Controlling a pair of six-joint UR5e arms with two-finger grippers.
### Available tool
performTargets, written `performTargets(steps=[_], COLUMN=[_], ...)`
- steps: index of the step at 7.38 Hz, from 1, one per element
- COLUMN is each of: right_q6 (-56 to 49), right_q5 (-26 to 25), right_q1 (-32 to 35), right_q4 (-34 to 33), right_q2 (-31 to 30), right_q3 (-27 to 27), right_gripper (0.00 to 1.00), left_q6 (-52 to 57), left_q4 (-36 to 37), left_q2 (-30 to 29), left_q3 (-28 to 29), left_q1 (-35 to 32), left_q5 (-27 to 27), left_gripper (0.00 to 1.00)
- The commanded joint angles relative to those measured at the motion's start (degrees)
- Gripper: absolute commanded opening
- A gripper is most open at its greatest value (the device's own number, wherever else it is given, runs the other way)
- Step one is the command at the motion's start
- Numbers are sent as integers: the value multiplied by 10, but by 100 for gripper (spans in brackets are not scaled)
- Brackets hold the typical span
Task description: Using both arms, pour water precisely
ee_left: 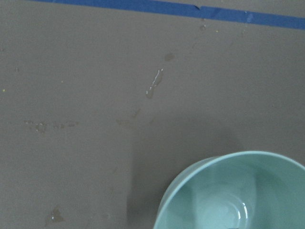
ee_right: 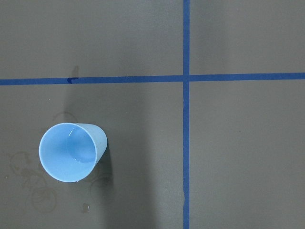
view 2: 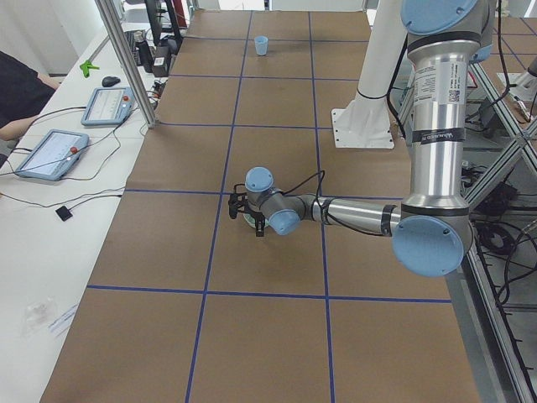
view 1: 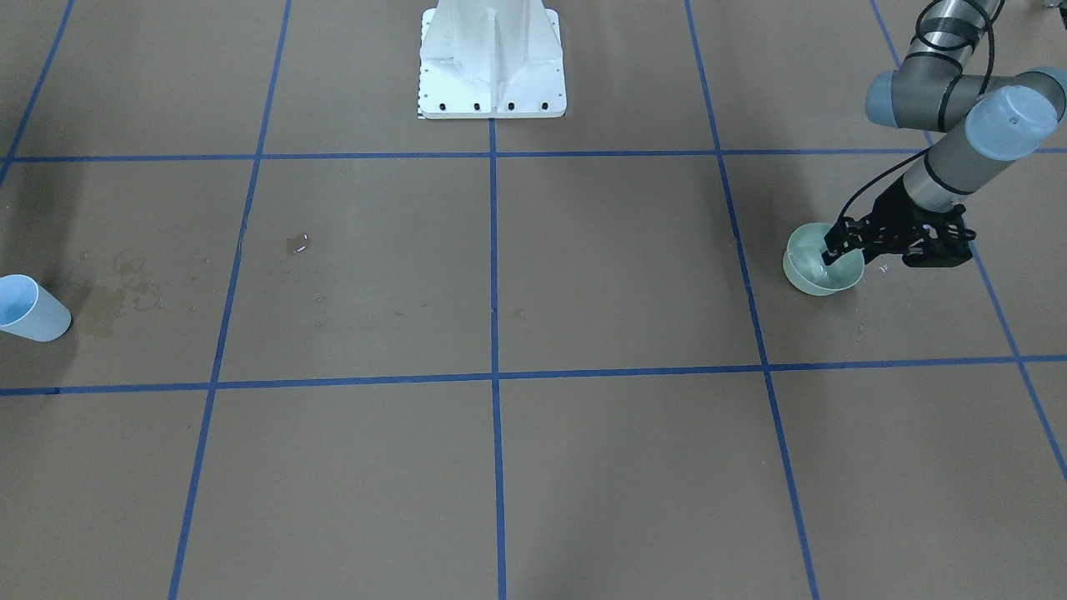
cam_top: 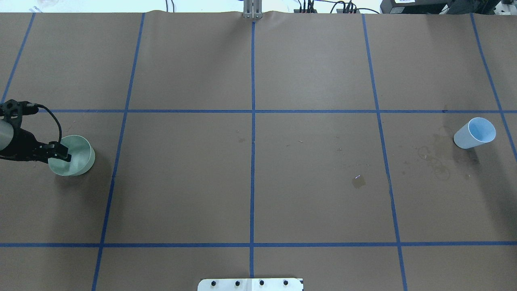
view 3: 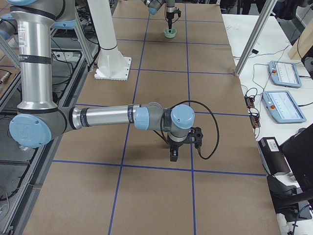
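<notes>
Count: two arms, the left arm (view 1: 959, 158) and the right arm (view 3: 102, 116); one pale green bowl (view 1: 804, 281); one light blue cup (cam_top: 474, 133); one white pedestal (view 1: 492, 67); all on a brown tabletop (cam_top: 315, 72) gridded with blue tape.

Positions: the bowl sits at the robot's far left; the cup stands upright at its far right, well apart from the bowl, with dried ring stains beside it.

Water (ee_right: 76, 155): a faint glinting sheen low inside the cup; also one small glinting wet patch (view 1: 298, 243) on the tabletop, and a thin glinting streak (ee_left: 153, 86) near the bowl.

Left hand (view 1: 834, 250): points down into the bowl, fingertips inside the rim towards the side nearer the arm; the fingers are wide apart; I cannot tell whether it pinches the wall or is released.

Right hand (view 3: 174, 154): seen only from the right end; points down over the tabletop; wide open; its wrist camera looks straight down on the cup.
</notes>
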Motion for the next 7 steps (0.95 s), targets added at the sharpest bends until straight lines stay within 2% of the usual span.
performTargets(steps=[1,3,5,6,7], right_q6=[-2,-5,-5,-6,-6], right_q5=[0,3,4,4,4], right_q1=[0,0,0,0,0], right_q4=[0,0,1,1,0], right_q2=[1,0,0,0,0], right_q3=[3,7,10,9,9], right_gripper=[100,100,100,100,100], left_q6=[-4,-4,-6,-12,-26], left_q4=[-1,5,25,83,186], left_q2=[1,0,-11,-35,-92], left_q3=[-2,-8,-34,-74,-113], left_q1=[0,-12,-110,-120,-119], left_q5=[-11,-84,-203,-231,-228], left_gripper=[0,0,0,0,0])
